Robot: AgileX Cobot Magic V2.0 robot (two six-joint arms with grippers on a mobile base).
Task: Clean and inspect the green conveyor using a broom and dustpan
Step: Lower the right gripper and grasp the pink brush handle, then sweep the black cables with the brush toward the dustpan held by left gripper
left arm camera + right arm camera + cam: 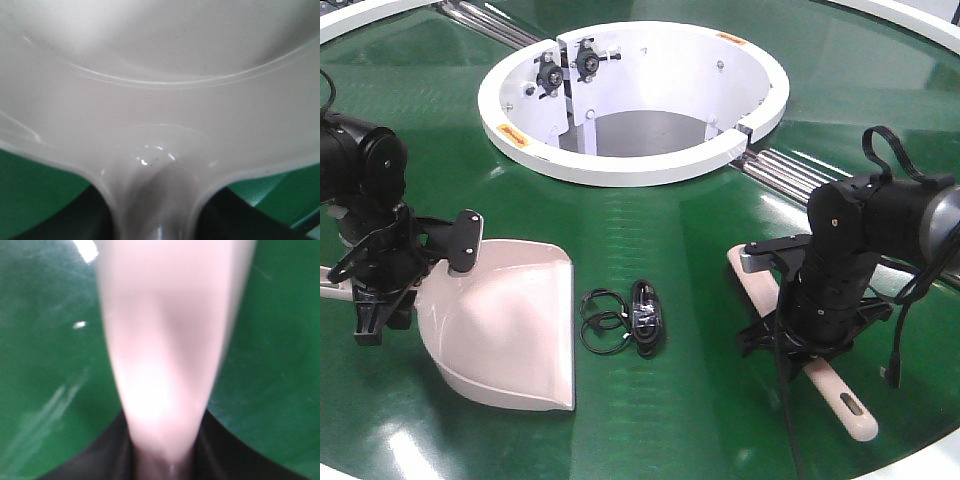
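While your left tool (pixel 378 285) clamps the dustpan (pixel 505 330) by its smooth handle neck, the wide pale scoop lies flat beside it on the glossy green conveyor (pixel 670 240). Your right tool (pixel 808 335) pinches the slim broom (pixel 847 405) lying beneath it. Black coiled wire (pixel 625 320) sits between the tools.

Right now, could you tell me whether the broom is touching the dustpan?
Apart: the front view shows bare green conveyor and a black cable tangle between the broom and the dustpan.
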